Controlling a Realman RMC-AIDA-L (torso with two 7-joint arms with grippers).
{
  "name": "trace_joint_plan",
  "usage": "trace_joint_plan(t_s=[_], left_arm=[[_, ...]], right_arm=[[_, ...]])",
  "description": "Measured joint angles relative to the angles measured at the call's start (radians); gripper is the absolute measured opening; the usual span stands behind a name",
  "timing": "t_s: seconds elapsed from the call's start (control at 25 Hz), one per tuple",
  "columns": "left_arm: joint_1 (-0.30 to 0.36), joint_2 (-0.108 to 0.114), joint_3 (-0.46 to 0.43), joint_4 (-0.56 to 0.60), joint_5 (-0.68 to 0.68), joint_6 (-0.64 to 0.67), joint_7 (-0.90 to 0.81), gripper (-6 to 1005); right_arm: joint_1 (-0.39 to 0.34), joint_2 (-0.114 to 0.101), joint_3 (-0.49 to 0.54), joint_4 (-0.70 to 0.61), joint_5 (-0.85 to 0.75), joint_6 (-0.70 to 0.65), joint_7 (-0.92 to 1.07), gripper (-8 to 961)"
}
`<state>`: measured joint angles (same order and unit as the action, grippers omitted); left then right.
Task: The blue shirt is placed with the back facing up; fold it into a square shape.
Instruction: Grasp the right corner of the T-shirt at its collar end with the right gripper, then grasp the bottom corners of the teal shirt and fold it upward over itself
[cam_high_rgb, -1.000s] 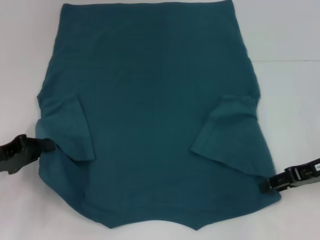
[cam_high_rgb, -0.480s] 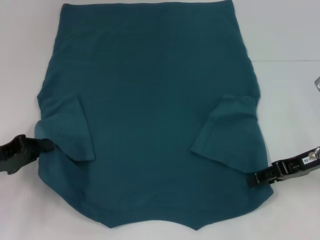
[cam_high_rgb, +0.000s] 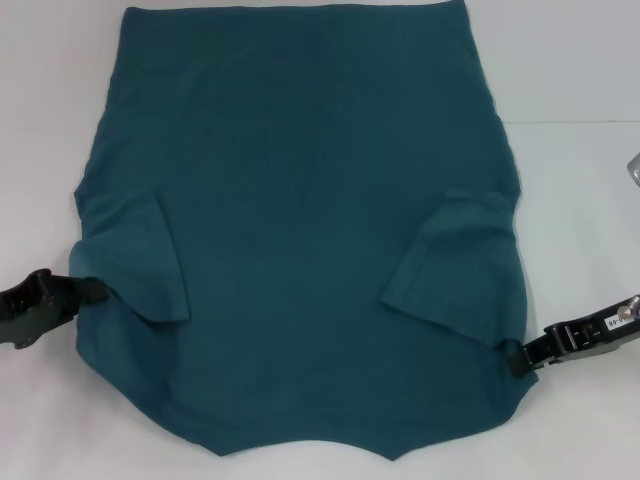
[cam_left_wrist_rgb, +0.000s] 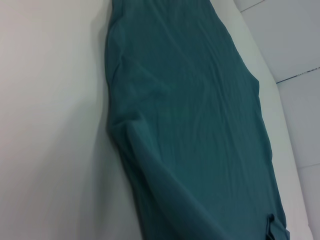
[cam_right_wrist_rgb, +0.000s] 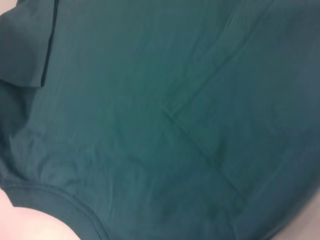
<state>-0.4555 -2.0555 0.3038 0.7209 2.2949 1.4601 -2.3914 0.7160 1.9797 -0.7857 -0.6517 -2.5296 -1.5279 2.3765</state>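
The blue shirt (cam_high_rgb: 300, 230) lies spread flat on the white table (cam_high_rgb: 580, 200), plain back upward, a soft matte teal cotton knit with faint shallow wrinkles across it. Both short sleeves are folded inward onto the body, each making an angular flap with a straight hemmed edge, and the curved neckline sits at the near edge, closest to the robot. The far hem runs straight across the top of the head view. The left gripper (cam_high_rgb: 85, 290), black and hard-edged, sits low at the shirt's left side by the folded sleeve, its tips touching the fabric edge; they seem to be nipped on the cloth, though the view does not settle it. The right gripper (cam_high_rgb: 518, 358) meets the shirt's right edge near the shoulder, where the cloth puckers slightly around its tips; whether it is clamped there cannot be told.
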Motion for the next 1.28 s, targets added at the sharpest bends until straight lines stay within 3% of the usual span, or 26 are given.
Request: trace_joint_plan(t_s=[0.32,0.56,0.96,1.28], left_arm=[[0.004,0.000,0.002,0.000,0.000,0.013,0.011,107],[0.021,0.002,0.003,0.007,0.007,0.063,0.035,111],[0.103,0.000,0.007,0.088,0.048,0.198,0.049,118],[0.143,-0.004,0.002,0.128,0.101,0.276,0.049,124]], right_arm=[[-0.018,-0.004,0.008,-0.005,0.004,-0.005,-0.002,124],[-0.035,-0.010,0.014,-0.008,0.007,-0.037,-0.008,32],[-0.073,-0.035,0.021,-0.021,0.008,-0.167,-0.047,33],[-0.108,-0.019,0.023,-0.021,0.007,-0.223,-0.057,33]])
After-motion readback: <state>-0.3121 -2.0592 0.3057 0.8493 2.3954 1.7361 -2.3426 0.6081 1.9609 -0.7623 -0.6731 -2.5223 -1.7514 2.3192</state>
